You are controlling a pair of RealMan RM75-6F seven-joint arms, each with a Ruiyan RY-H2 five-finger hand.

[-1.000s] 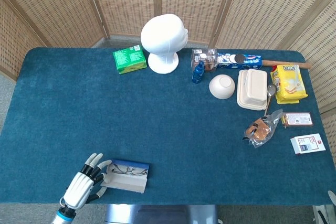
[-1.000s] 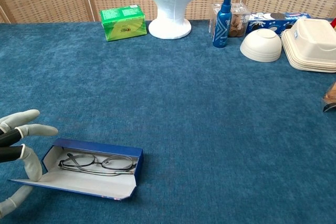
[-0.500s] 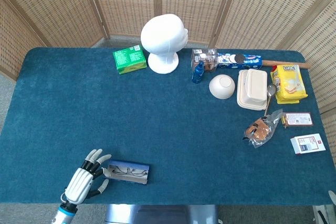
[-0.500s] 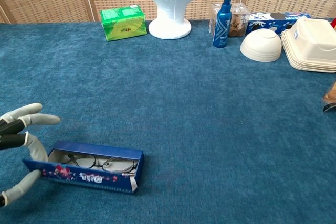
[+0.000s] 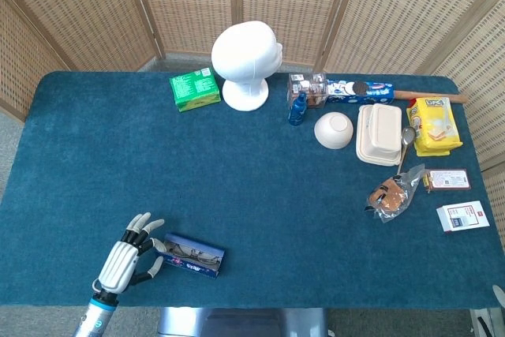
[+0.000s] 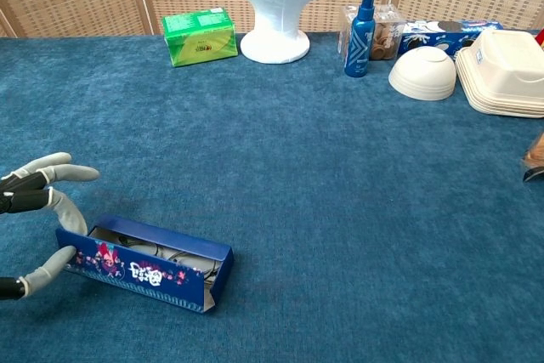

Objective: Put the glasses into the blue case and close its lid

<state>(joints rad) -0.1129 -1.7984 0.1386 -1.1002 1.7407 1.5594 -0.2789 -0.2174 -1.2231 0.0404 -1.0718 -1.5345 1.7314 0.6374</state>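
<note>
Holding: my left hand sits at the case's 9 o'clock end, fingers spread, fingertips touching that end; the lid is between my thumb and index finger.
Case: long blue cardboard glasses case with a floral print, lying flat at about 7 o'clock on the table, near the front edge; its printed lid is tilted up over the tray, not fully down.
Glasses: thin dark wire-framed glasses, inside the case, only partly visible through the gap under the lid.
Right hand: partly seen at the lower right edge of the head view.
Table: dark blue carpet-like tabletop.
Far side, 12 o'clock: white foam mannequin head, green box just at its 9 o'clock.
Toward 2 o'clock: blue spray bottle, white upturned bowl, cream lidded food container, yellow snack packet.
</note>
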